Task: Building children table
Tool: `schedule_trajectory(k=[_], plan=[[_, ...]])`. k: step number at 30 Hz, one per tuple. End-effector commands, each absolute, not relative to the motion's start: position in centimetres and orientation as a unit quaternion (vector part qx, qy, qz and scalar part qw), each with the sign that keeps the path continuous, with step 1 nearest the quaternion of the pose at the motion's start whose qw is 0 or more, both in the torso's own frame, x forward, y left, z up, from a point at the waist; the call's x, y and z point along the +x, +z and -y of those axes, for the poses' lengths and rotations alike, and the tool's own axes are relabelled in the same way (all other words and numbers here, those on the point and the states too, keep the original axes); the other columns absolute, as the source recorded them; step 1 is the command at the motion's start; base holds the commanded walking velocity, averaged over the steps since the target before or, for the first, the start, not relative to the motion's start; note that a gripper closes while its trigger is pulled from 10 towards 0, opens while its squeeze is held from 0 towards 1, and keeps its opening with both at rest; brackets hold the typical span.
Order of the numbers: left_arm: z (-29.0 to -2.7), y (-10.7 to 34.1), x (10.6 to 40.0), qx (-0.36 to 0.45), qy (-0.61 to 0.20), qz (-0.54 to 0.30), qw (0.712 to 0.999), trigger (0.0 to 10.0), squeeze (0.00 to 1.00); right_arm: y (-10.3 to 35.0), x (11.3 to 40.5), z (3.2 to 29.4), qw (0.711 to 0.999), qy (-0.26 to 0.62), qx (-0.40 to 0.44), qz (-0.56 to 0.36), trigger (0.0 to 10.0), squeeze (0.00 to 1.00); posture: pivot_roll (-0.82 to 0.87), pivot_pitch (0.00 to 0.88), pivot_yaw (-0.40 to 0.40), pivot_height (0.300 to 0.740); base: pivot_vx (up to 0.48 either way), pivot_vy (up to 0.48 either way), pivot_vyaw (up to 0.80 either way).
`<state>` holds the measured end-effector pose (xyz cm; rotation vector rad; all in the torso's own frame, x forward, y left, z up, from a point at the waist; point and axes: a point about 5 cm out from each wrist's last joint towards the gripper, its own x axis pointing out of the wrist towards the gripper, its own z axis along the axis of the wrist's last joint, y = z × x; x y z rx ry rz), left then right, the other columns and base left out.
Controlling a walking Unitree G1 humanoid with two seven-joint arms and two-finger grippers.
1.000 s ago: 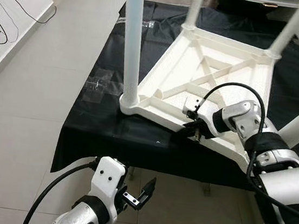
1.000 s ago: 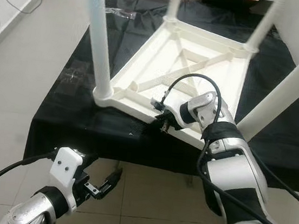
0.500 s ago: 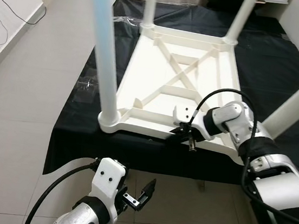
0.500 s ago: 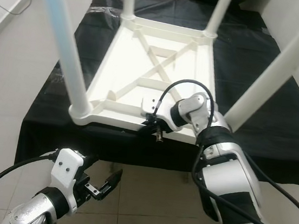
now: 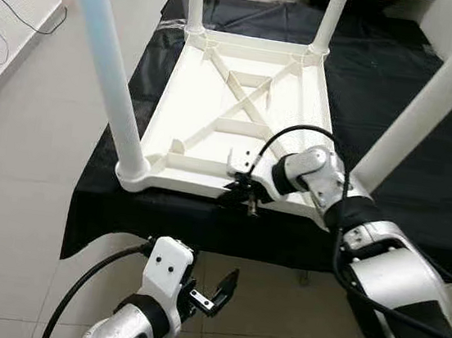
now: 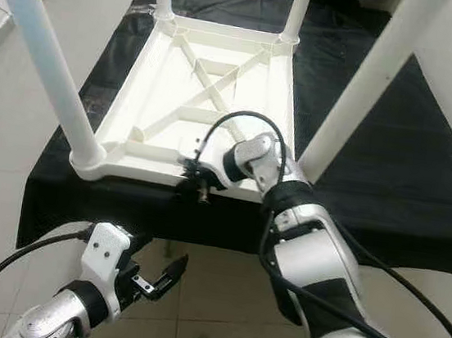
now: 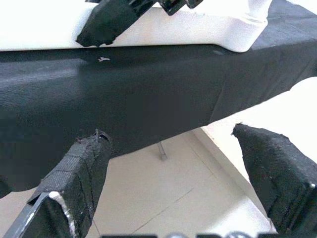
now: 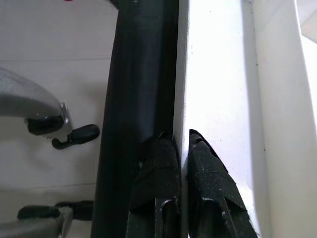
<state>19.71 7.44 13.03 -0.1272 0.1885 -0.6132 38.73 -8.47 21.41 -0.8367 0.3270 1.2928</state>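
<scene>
Four white legs rise from the upturned children's table (image 5: 241, 113), which lies on the black-draped bench (image 5: 388, 189). The right gripper (image 5: 242, 196) pinches the table's near rim, fingers closed on it. Below the bench's near edge, the left gripper (image 5: 219, 292) hangs with fingers spread wide, holding nothing.

A desk (image 5: 388, 189) draped in black cloth (image 5: 162, 219) stands on a pale tiled floor (image 5: 29, 161). A white children's table (image 5: 240, 121) lies upside down on the cloth, legs up, its near edge close to the desk's front edge. Crumpled clear plastic (image 5: 171, 24) lies on the cloth by the table's far left corner.
</scene>
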Motion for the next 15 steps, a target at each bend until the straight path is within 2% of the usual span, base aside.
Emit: schedule_trajectory(k=[1,8,9,10,13,14,15], plan=[[-7.42,12.72,19.49,-0.067,-0.298,-0.100,0.947,10.0,0.00,23.40,38.80,6.59,0.704,0.587,-0.388,-0.099,0.0,0.00,0.03,0.177,-0.074,0.740,0.000,0.000,0.00],[-7.38,12.77,19.57,-0.068,-0.298,-0.100,0.947,10.0,0.00,23.67,38.76,6.01,0.701,0.585,-0.402,-0.071,0.0,0.00,0.03,0.176,-0.076,0.740,0.000,0.000,0.00],[-7.38,12.76,19.59,-0.068,-0.297,-0.100,0.947,10.0,0.00,23.74,38.90,6.00,0.708,0.575,-0.405,-0.067,0.0,0.00,0.03,0.176,-0.076,0.740,0.000,0.000,0.00],[-7.38,12.76,19.61,-0.068,-0.297,-0.100,0.947,10.0,0.00,23.78,38.97,6.05,0.710,0.569,-0.411,-0.065,9.9,0.00,0.03,0.177,-0.075,0.740,0.000,0.000,0.00],[-7.39,12.76,19.63,-0.068,-0.297,-0.099,0.947,10.0,0.00,23.80,39.04,6.07,0.712,0.564,-0.414,-0.065,9.9,0.00,0.03,0.177,-0.075,0.740,0.000,0.000,0.00],[-7.39,12.72,19.67,-0.068,-0.297,-0.100,0.947,10.0,0.00,23.94,39.13,6.17,0.716,0.559,-0.414,-0.060,10.0,0.24,0.03,0.173,-0.073,0.740,0.000,0.000,0.00],[-7.39,12.72,19.67,-0.068,-0.297,-0.100,0.947,10.0,0.00,23.94,39.13,6.17,0.716,0.559,-0.414,-0.060,10.0,0.24,0.03,0.173,-0.073,0.740,0.000,0.000,0.00]])
